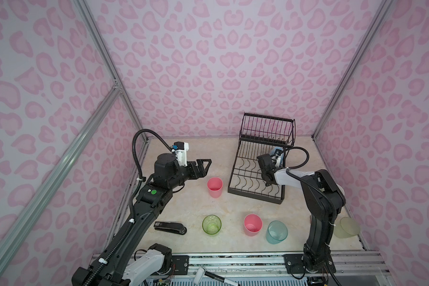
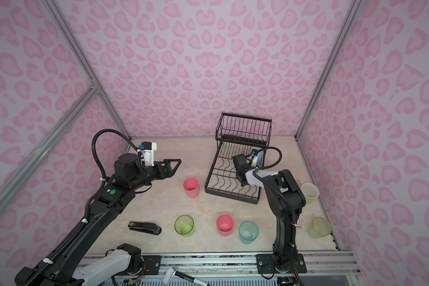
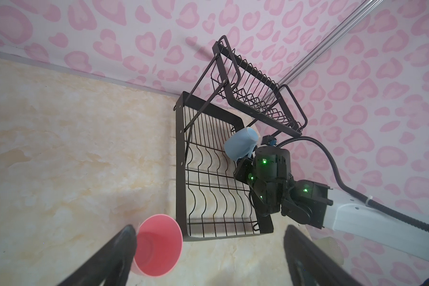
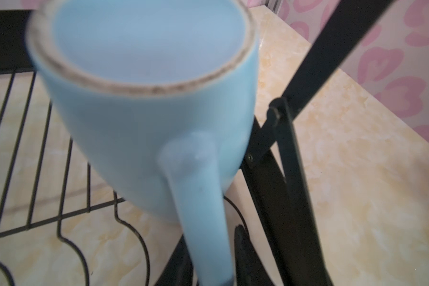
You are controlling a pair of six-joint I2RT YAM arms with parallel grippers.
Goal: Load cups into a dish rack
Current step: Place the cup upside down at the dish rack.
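The black wire dish rack [image 1: 243,178] [image 2: 221,173] [image 3: 208,173] stands at the back right. A light blue mug [image 3: 240,143] [image 4: 146,111] [image 2: 256,154] leans base-up on its lower grid, near the right rail under the upper basket. My right gripper [image 4: 208,267] has a finger close on each side of the mug's handle. Over the table to the left, my left gripper [image 1: 207,164] [image 3: 208,237] hangs open and empty. Just below it stands a pink tumbler [image 1: 214,187] [image 3: 157,245]. Green [image 1: 211,224], pink [image 1: 252,224] and teal [image 1: 276,231] tumblers line the front.
A yellowish tumbler [image 2: 318,227] and a pale mug [image 2: 309,193] sit at the right edge behind my right arm. A black stapler [image 1: 170,227] lies front left. A marker [image 1: 216,277] rests on the front rail. Walls close in on three sides.
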